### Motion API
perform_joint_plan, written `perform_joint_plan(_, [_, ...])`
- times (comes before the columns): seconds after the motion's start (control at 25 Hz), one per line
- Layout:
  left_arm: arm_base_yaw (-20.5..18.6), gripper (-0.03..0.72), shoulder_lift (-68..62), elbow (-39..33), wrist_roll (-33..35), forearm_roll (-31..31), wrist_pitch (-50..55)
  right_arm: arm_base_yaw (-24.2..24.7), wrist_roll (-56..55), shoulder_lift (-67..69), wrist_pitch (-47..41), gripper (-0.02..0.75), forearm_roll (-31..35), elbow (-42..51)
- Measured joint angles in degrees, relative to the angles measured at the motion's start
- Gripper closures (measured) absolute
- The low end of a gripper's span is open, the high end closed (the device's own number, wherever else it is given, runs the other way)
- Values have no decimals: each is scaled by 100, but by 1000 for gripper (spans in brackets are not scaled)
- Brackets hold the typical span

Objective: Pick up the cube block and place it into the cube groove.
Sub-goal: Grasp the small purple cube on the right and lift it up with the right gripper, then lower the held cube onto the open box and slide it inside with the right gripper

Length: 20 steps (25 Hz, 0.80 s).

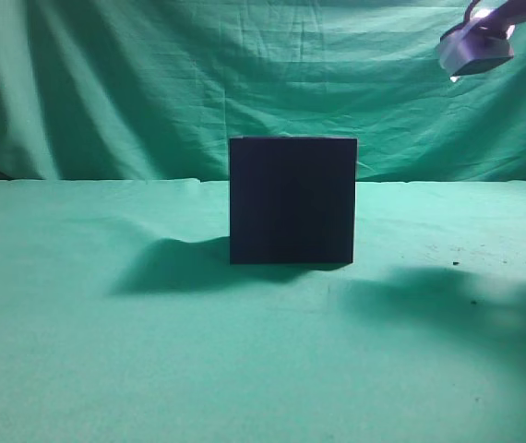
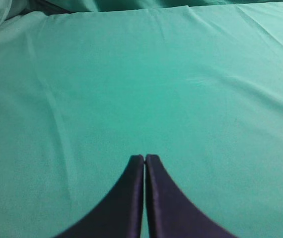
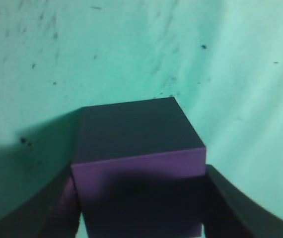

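The small purple cube block [image 3: 136, 139] sits between the two dark fingers of my right gripper [image 3: 139, 198], which is shut on it and holds it above the green cloth. The large dark navy box [image 1: 292, 200] stands upright in the middle of the table in the exterior view. Its top opening, the cube groove, is hidden from this low angle. Only the right arm's wrist [image 1: 473, 46] shows there, high at the top right, well above and to the right of the box. My left gripper [image 2: 145, 157] is shut and empty over bare cloth.
Green cloth [image 1: 106, 351] covers the table and hangs as a backdrop behind it. The arm's shadow [image 1: 448, 295] lies on the cloth right of the box. Small dark specks dot the cloth in the right wrist view.
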State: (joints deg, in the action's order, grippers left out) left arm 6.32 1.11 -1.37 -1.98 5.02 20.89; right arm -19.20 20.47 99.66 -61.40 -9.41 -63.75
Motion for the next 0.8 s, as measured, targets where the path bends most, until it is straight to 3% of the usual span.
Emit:
perform_joint_plan(0.12, [0, 688, 0, 0, 0, 0, 0, 0, -215, 35, -260, 303, -25, -356])
perform_joint_plan(0.28, [0, 688, 0, 0, 0, 0, 0, 0, -839, 35, -759, 303, 24, -1502])
perform_joint_plan(0.48, [0, 688, 0, 0, 0, 0, 0, -108, -1303, -76, -895, 303, 797, -2771])
perform_joint_plan(0.8, [0, 688, 0, 0, 0, 0, 0, -1547, -1415, -147, -988, 303, 1083, -3103])
